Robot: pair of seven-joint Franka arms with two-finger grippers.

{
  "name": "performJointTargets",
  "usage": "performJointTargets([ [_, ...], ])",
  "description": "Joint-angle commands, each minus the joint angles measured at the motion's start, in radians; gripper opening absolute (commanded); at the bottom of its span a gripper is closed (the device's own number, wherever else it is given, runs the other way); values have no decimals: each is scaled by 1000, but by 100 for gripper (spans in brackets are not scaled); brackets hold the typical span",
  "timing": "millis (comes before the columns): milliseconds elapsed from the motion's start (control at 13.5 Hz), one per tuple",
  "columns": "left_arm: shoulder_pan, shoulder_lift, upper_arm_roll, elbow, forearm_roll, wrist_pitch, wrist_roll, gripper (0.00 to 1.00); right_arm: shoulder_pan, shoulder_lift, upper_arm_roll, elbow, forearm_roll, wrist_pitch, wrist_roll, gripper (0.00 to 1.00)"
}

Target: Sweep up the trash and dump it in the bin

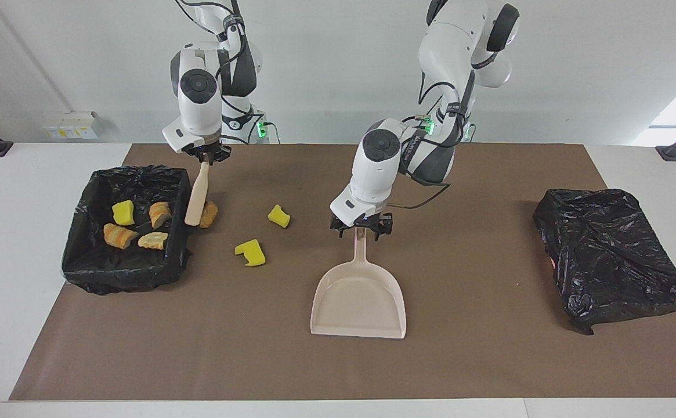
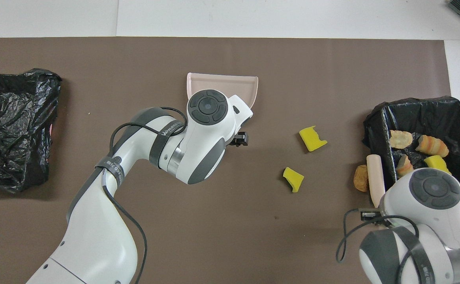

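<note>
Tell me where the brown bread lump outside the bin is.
The bread lump lies on the brown mat beside the bin, toward the right arm's end, with the brush head against it.

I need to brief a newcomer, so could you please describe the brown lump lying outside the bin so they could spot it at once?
Start at the open bin lined with black plastic at the right arm's end of the table. Just beside its wall, on the brown mat, stands the brush held by the right hand. The golden-brown lump lies against the brush's tip, the only brown piece outside the bin; the two loose pieces nearby are yellow.
</note>
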Motion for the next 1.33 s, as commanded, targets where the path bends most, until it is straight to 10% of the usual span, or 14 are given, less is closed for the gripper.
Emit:
performJointTargets([
  [0,-10,-15,17,-13,23,-3,-14,100,-6,-18,16,-40,1,58,-29,0],
  [148,-9,-24,18,-8,44,-28,-14,100,11,-7,17,-34,42,78,-26,0],
  [370,-7,-26,16,-7,46,-45,-12,12,53,31,17,7,130,94,-28,0],
  [444,-7,-29,19,-7,46,-46,-9,0,78,43,17,27,176,89,-25,0],
  [814,8,-96,25,-13,82,-121,70,0,164,123,22,246,88,-116,41,0],
  [1257,181,-373,25,-166,82,-405,660,0,-7,88,14,157,9,-37,-164,0],
])
